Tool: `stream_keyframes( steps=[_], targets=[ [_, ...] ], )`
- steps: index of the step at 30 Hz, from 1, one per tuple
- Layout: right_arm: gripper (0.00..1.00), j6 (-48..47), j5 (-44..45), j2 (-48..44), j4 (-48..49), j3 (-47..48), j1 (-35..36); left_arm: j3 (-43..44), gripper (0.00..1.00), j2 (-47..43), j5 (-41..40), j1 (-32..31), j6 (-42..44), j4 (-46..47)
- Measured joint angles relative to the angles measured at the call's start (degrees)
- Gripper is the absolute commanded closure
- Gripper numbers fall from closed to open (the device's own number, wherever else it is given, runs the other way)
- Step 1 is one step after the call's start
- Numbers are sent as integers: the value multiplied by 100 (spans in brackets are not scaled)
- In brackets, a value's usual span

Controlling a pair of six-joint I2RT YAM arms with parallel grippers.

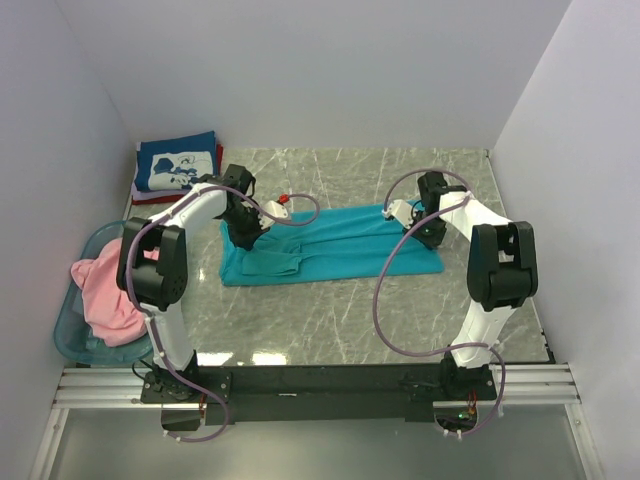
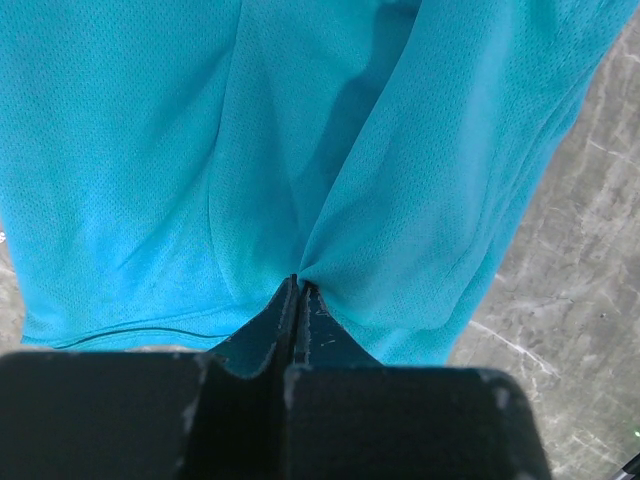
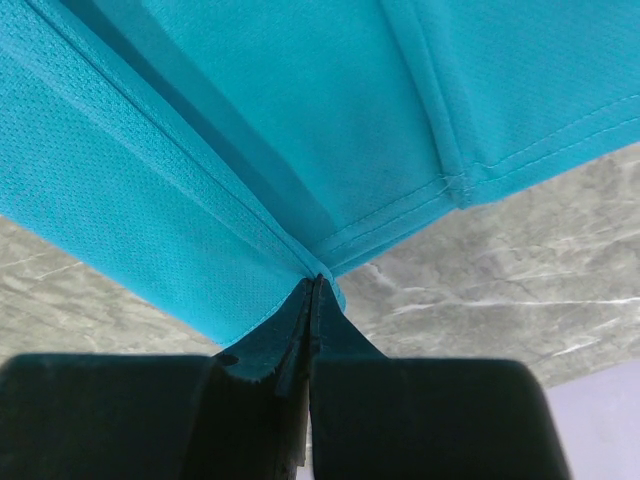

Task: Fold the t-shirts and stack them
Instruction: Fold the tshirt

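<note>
Left gripper (image 2: 298, 288), jaws pressed together, pinches the teal t-shirt (image 1: 340, 245) at its 9 o'clock end. Right gripper (image 3: 316, 282) likewise pinches a stitched hem edge at 3 o'clock. The shirt lies mid-table, its long axis running 9 to 3 o'clock.

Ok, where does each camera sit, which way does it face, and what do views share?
Top external: above, behind the bases, looking down at the table; both arms show, left gripper and right gripper on the teal t-shirt.
Left wrist: on the left arm, facing along its shut fingers pinching teal cloth.
Right wrist: on the right arm, shut fingers pinching a hemmed edge.
All share the teal t-shirt.
</note>
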Motion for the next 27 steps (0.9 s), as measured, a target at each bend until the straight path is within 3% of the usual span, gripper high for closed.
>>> stream_keyframes(
  steps=[19, 21, 22, 23, 24, 27],
  targets=[
    [100, 4, 39, 98, 111, 162, 0, 0, 99, 66, -39, 129, 20, 131],
    [100, 4, 39, 101, 125, 162, 0, 0, 93, 74, -44, 136, 15, 153],
    [98, 7, 42, 105, 131, 162, 0, 0, 89, 81, -46, 138, 15, 166],
    [91, 20, 48, 109, 138, 162, 0, 0, 81, 92, -48, 140, 13, 186],
    [77, 57, 61, 118, 149, 164, 0, 0, 76, 103, -52, 142, 2, 214],
    [61, 186, 109, 175, 142, 251, -17, 0, 61, 125, -79, 188, -79, 258]
  ],
)
